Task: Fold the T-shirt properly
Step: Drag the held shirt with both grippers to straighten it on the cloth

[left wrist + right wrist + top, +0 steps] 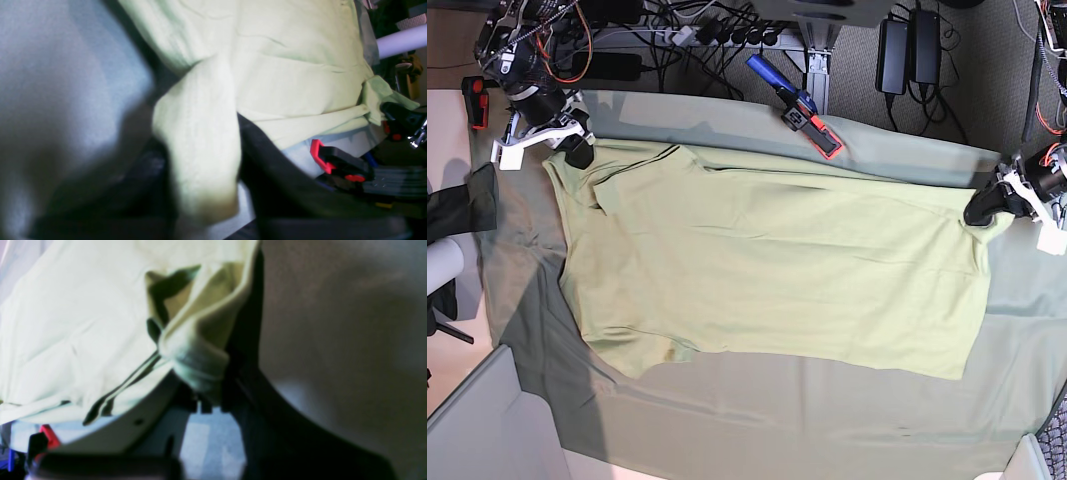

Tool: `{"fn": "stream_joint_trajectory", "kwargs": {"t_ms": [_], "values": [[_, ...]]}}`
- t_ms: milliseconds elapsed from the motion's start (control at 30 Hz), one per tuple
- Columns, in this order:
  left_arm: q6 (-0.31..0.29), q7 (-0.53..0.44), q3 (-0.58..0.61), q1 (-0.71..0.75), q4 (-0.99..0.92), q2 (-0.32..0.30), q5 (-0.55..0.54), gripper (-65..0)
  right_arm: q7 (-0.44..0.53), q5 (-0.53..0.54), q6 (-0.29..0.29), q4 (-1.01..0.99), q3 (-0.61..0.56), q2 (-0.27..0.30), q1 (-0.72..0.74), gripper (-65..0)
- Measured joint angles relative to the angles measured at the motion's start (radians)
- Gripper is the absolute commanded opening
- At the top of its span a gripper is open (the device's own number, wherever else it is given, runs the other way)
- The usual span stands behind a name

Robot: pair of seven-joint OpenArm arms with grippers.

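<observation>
Spread over the whole work surface, a dull grey-green table cloth (pixel 757 420), wrinkled along the near edge and running under everything else.

On top of it, lying flat and filling most of the middle, the T-shirt (pixel 767 270) — pale yellow-green, plain, its length running across the base view from one arm to the other. Sleeve ends at the left of that view, straight hem at the right. Lightly creased across the body, one upper corner doubled back on itself.

At the base view's right, the left gripper (pixel 983 208) down at the shirt's upper hem corner. Closed around a fold of fabric: in the left wrist view (pixel 200 150) a blurred strip of shirt runs down between the dark fingers (pixel 267 160), pinched there.

At the base view's upper left, the right gripper (pixel 579 150) at the shoulder corner beside the sleeve. Clamped likewise — in the right wrist view (pixel 203 373) a bunched roll of shirt edge sits gripped against the dark finger (pixel 247 350), the cloth behind it lifted into a small tent.

Well apart from both grippers, at the far table edge, a red-and-black clamp with a blue handle (pixel 799 106), biting the table cloth, just clear of the shirt. Another red clamp (pixel 473 100) at the far left edge.
</observation>
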Motion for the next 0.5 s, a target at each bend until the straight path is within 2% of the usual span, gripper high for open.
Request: {"fn": "stream_joint_trajectory", "kwargs": {"t_ms": [67,100,133,267,500], "values": [[0.000,-0.021,0.000,0.006,0.000,0.000,0.053,-35.3,0.011,-0.012,0.000,0.000,0.000,0.001,0.000,-36.0],[0.000,-0.024,0.000,0.008,0.000,0.000,0.060,-34.9,0.015,-0.027,0.000,0.000,0.000,0.001,0.000,-29.6],[0.000,-0.024,0.000,0.007,0.000,0.000,0.060,-34.9,0.014,-0.035,0.000,0.000,0.000,0.002,0.000,-25.9],[0.000,-0.024,-0.025,0.005,0.000,0.000,0.060,-34.9,0.033,-0.079,0.000,0.000,0.000,0.002,0.000,-24.5],[0.002,-0.030,-0.200,0.005,0.042,-0.003,0.021,-34.9,0.037,-0.093,0.000,0.000,0.000,0.034,0.002,-24.5]]}}
